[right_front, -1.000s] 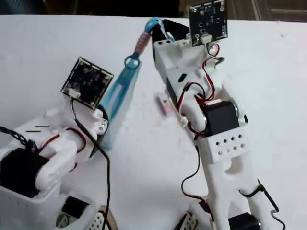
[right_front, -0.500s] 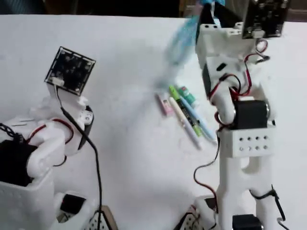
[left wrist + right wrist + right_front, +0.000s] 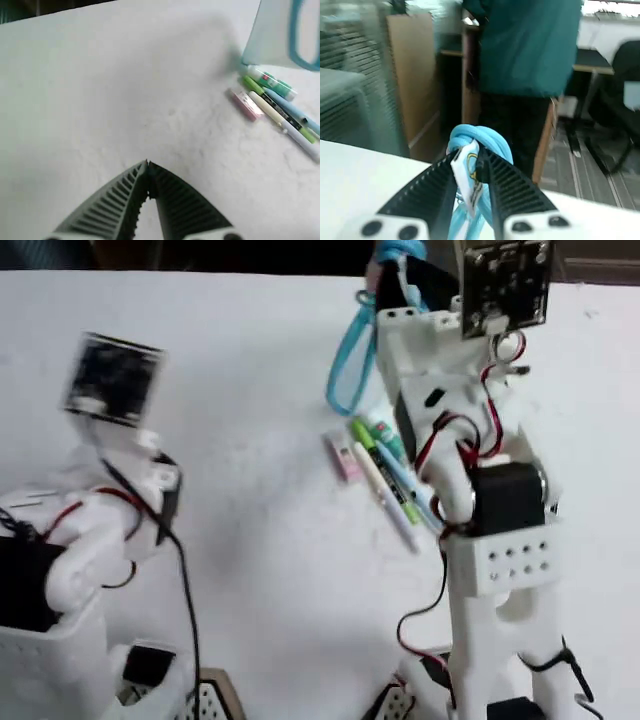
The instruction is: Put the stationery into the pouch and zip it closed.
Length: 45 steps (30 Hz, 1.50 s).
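The right jaws are clamped on the pouch's pale blue cord [image 3: 481, 141], with a printed tag [image 3: 470, 172] pinched between them beside the knot. In the high view the right arm [image 3: 500, 510] stands over the far side of the bench [image 3: 250, 570], and the pouch [image 3: 348, 355] hangs from it, lifted clear of the surface, a translucent blue shape with a teal band. The left wrist view catches its lower corner [image 3: 270, 35] just above the stationery

The stationery [image 3: 385, 480] lies loose on the bench, outside the pouch and close beside the right arm's middle section. It is a small fan of pens [image 3: 280, 112] lying side by side: a green one, a white one, a pale blue one, and a short green-and-white stick [image 3: 272, 82] at the end nearest the pouch. A pink eraser [image 3: 343, 457] sits just beside them, on the side away from the arm

The left jaws are closed tip to tip with nothing between them, held over bare bench, well apart from the pens. The left arm [image 3: 90, 530] sits at the near left of the bench, its wrist camera board [image 3: 112, 380] raised

Whether the pouch's zip is open or shut cannot be told
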Available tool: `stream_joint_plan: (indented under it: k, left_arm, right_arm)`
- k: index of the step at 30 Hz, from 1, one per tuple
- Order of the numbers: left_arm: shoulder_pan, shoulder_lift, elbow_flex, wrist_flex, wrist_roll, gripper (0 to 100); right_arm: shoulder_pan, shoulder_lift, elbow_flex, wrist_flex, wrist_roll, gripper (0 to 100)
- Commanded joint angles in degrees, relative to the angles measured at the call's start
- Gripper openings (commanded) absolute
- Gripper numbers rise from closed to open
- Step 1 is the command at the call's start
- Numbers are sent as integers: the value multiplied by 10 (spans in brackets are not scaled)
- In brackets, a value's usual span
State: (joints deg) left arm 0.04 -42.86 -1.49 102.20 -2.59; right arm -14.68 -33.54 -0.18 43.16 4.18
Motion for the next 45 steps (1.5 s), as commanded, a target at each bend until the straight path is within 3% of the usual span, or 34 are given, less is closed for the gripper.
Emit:
stream_joint_plan:
  k: [1, 8, 12, 19, 23, 33, 38, 45]
  left_arm:
    - [-80, -1, -28, -2, 35, 23]
    - [-222, -2, -112, 2, 55, 23]
    - [-226, -55, -101, 2, 56, 24]
    - [-176, -215, 3, 2, 55, 24]
    - [-177, -270, 42, 1, 57, 68]
    - [-177, -280, 48, -10, 58, 82]
    - [-176, -280, 79, -30, 58, 84]
    - [-177, -192, 77, -26, 88, 206]
  right_arm:
    - [-16, -27, -57, -1, 7, 17]
    - [-41, -29, -142, 4, 6, 17]
    - [-104, -33, -149, 48, 7, 17]
    - [-215, -32, -145, 189, 7, 17]
    - [-252, -27, -143, 239, 7, 17]
    - [-253, -28, -129, 279, 8, 17]
    - [-241, -33, -16, 296, 7, 17]
    - [-191, -33, 41, 294, 4, 17]
